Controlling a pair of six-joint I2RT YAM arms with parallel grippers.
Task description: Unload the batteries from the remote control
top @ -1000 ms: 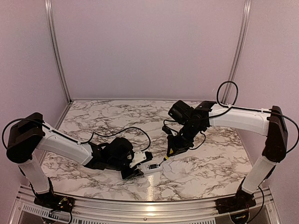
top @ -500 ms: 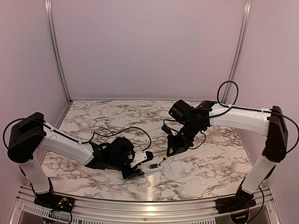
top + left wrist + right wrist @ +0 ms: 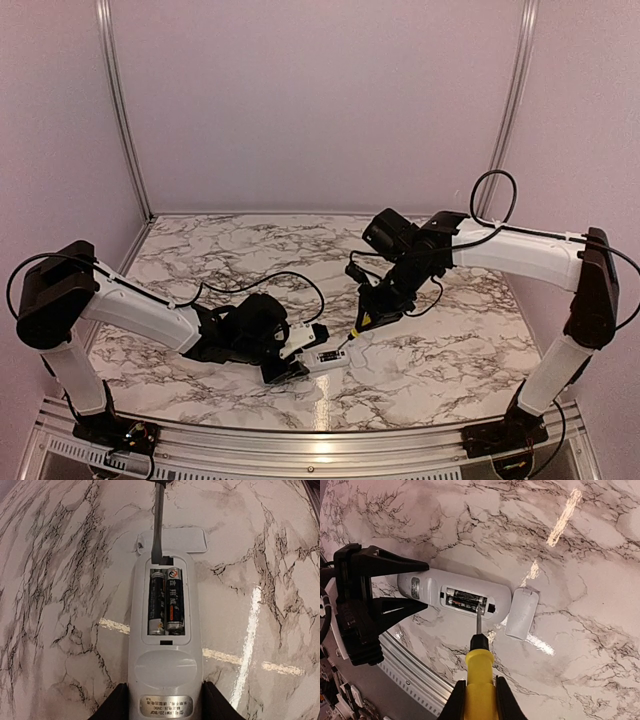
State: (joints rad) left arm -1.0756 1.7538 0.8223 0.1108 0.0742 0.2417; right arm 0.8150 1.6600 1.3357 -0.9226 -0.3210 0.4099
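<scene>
The white remote control (image 3: 167,680) lies on the marble table with its dark compartment open and facing up. Two batteries (image 3: 166,600) lie side by side in it. My left gripper (image 3: 161,702) is shut on the remote's near end. The remote also shows in the top view (image 3: 325,357) and in the right wrist view (image 3: 455,594), batteries (image 3: 465,600) inside. My right gripper (image 3: 478,696) is shut on a yellow-handled screwdriver (image 3: 480,680). Its blade tip (image 3: 157,555) rests at the compartment's far end, by the battery ends.
The small flat white cover piece (image 3: 172,540) lies on the table just beyond the remote's far end; it also shows in the right wrist view (image 3: 521,612). The table's metal front rail (image 3: 415,680) runs close to the remote.
The right arm has shifted slightly, with the screwdriver tip staying at the remote. The left arm and the remote have not visibly moved.
</scene>
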